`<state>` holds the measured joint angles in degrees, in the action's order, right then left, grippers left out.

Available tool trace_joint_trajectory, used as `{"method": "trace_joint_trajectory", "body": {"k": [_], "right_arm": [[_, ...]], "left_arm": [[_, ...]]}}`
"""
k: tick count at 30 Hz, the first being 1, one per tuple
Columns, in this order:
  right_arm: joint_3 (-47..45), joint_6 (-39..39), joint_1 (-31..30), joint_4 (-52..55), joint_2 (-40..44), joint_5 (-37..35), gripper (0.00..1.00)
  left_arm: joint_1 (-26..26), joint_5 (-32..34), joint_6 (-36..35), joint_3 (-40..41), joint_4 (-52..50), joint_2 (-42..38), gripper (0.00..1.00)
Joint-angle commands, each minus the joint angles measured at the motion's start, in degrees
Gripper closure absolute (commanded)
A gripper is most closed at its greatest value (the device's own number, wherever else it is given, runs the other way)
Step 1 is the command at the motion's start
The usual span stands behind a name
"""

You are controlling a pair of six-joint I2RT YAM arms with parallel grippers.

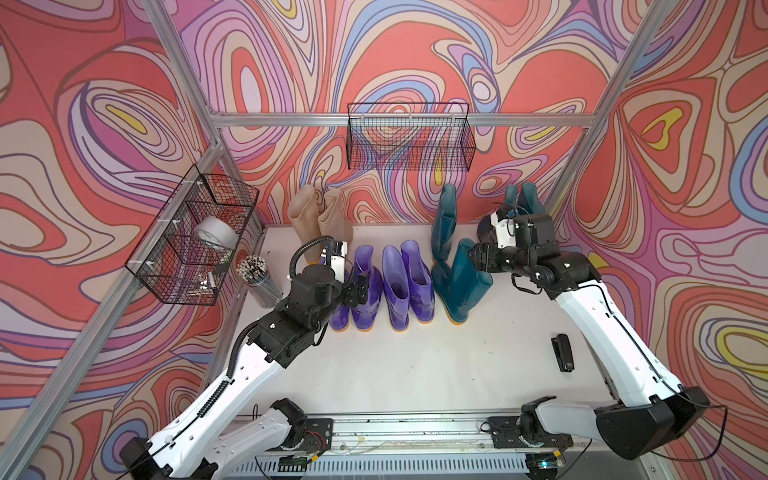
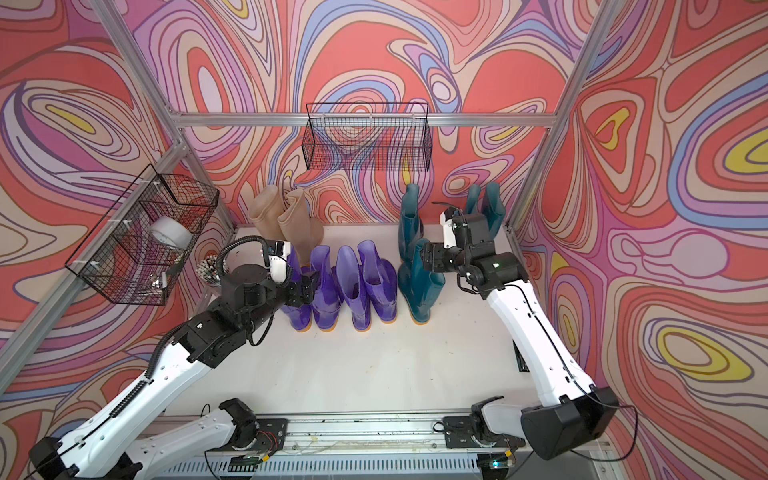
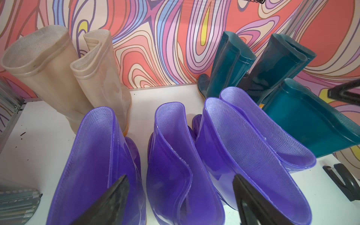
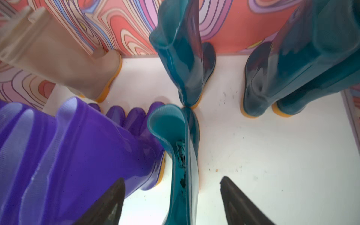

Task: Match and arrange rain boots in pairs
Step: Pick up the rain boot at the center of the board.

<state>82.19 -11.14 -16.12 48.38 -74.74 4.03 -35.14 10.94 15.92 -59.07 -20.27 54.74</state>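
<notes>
The left pincer [image 3: 180,176] is spread wide over the row of four purple boots [image 1: 395,286]. The shaft of the second boot from the left lies between its fingers, and I cannot tell if they touch it. The right pincer [image 4: 172,178] is spread too. The top of the near teal boot [image 1: 463,278] is between its fingers with a gap on each side, so it grips nothing. Each arm rises from the near rail and bends inward toward the boots.

All boots stand on the white worktop [image 1: 415,365]. The purple ones are in the middle, and the near teal boot is just right of them, its toe touching another teal boot [image 1: 444,224] behind it. Two more teal boots [image 1: 530,199] stand at the far right, and two beige boots [image 1: 332,220] at the far left.

At the left edge stands a cup of pens [image 1: 262,282]. A wire basket [image 1: 166,270] on the left wall holds a roll of tape [image 1: 216,235]. A second wire basket [image 1: 409,153] hangs on the far wall.
</notes>
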Motion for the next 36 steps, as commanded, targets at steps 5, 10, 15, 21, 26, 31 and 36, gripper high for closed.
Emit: {"method": "trace_joint_trajectory", "body": {"k": [5,10,15,21,26,31,36], "right_arm": [[-2.6,0.8,-0.3,1.8,-1.6,3.8,0.22],[-2.8,0.8,-0.2,1.9,-4.0,2.2,0.43],[-1.8,1.3,-0.3,2.9,-4.7,-0.1,1.00],[6.0,5.1,-0.2,8.3,0.5,-3.7,1.00],[10.4,5.4,-0.2,11.4,1.3,-6.3,1.00],[12.9,3.6,-0.2,9.8,-1.0,-8.9,1.00],[17.8,1.3,-0.2,6.9,-7.7,-16.6,1.00]], "left_arm": [[0.4,-0.9,0.9,0.8,1.4,-1.3,0.15],[0.4,-0.8,0.9,0.8,1.2,-1.4,0.15],[0.4,-0.3,0.8,0.8,1.2,-1.8,0.15],[0.4,0.2,0.5,1.1,1.6,-2.1,0.15],[0.4,0.5,0.3,1.0,1.2,-2.4,0.15],[0.4,0.9,0.1,1.1,1.4,-2.9,0.15],[0.4,1.0,0.1,1.1,1.4,-2.9,0.15]]}}
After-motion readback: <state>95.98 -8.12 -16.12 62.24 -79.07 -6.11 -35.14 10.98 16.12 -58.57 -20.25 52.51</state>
